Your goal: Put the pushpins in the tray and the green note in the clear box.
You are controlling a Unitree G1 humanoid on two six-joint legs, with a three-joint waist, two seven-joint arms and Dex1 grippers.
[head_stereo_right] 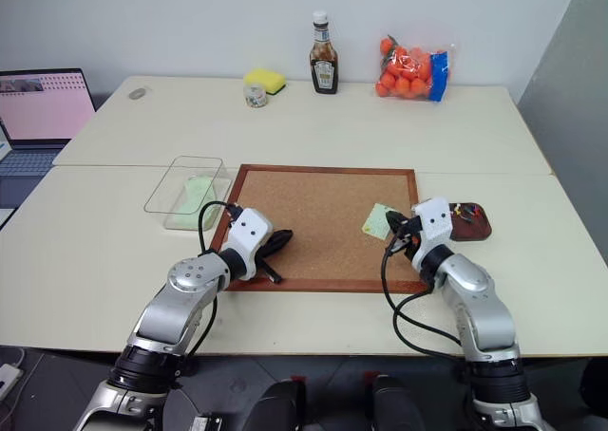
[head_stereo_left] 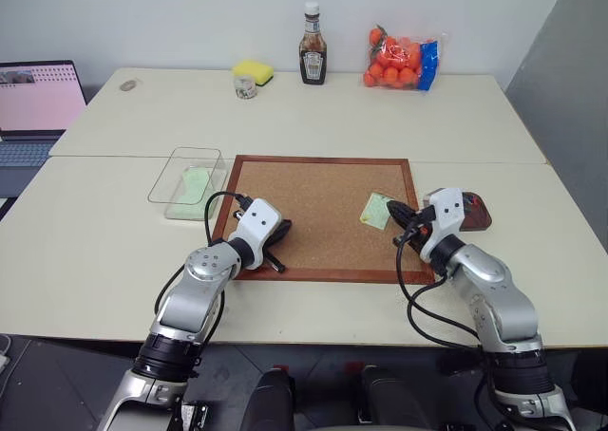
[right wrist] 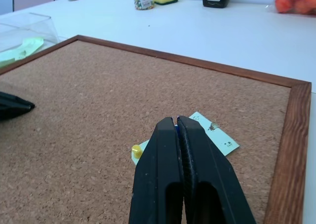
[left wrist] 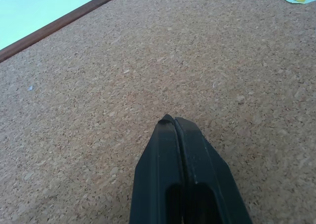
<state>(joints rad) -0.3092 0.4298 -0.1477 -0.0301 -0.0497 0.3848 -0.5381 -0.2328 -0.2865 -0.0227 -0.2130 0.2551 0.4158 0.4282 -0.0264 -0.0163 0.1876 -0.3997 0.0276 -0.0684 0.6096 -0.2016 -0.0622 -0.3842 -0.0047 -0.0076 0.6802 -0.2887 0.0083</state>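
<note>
A pale green note (right wrist: 210, 135) lies near the right edge of the corkboard (head_stereo_left: 313, 213), with a yellow pushpin (right wrist: 137, 150) stuck in one corner. My right gripper (head_stereo_left: 394, 214) hovers just over the note. It is shut, and a thin blue sliver of a pushpin shows between its tips. The dark brown tray (head_stereo_left: 474, 214), right of the board behind that gripper, holds small coloured pins. The clear box (head_stereo_left: 180, 165) stands left of the board with another pale green note (head_stereo_left: 195, 186) inside. My left gripper (head_stereo_left: 282, 232) rests shut and empty on the board's near left part.
An open laptop (head_stereo_left: 38, 108) sits at the far left. Along the back of the table are a yellow sponge (head_stereo_left: 253, 71), a small jar (head_stereo_left: 245, 86), a sauce bottle (head_stereo_left: 313, 59) and a bag of oranges (head_stereo_left: 399, 63).
</note>
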